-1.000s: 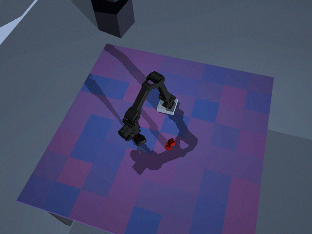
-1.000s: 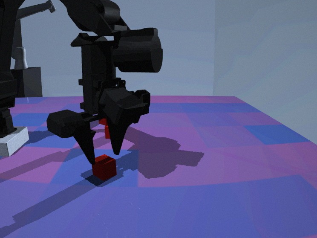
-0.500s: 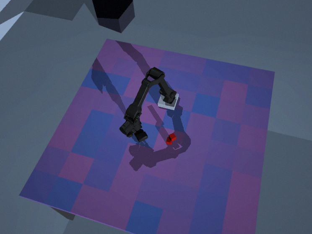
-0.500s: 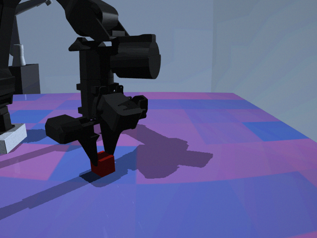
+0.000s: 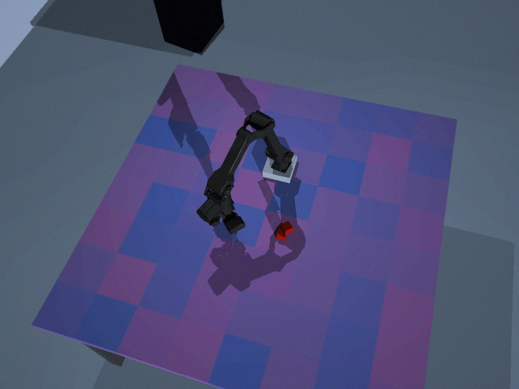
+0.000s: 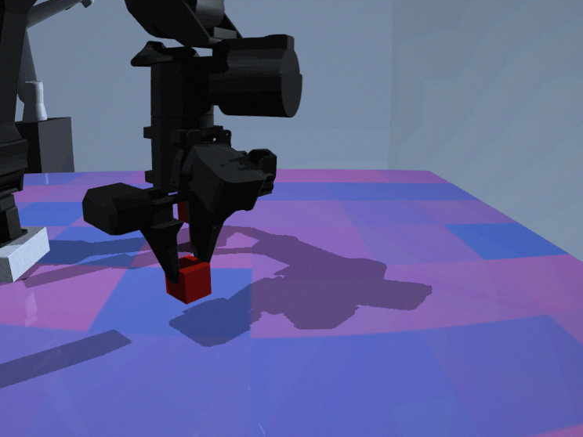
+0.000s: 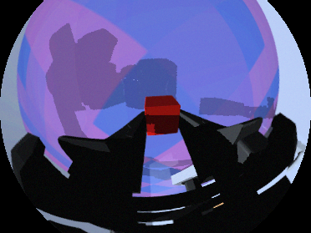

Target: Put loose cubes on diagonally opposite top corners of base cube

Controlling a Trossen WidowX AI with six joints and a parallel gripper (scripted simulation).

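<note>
End effector [image 6: 187, 264] clamped on red cube [image 6: 190, 281], cube off worktop [image 6: 389, 359], shadow detached beneath. Grip sits on cube's upper part; lift straight, keep level, avoid twist before carry. Target: red stack [image 5: 284, 230] near, partly hidden behind fingers [image 6: 170, 257] in exterior view; cannot tell base from placed cube. Approach from above, leave slight gap. Grey mount plate [image 5: 280, 170] beyond, dark pillar [image 5: 188, 12] far back, both off path.
</note>
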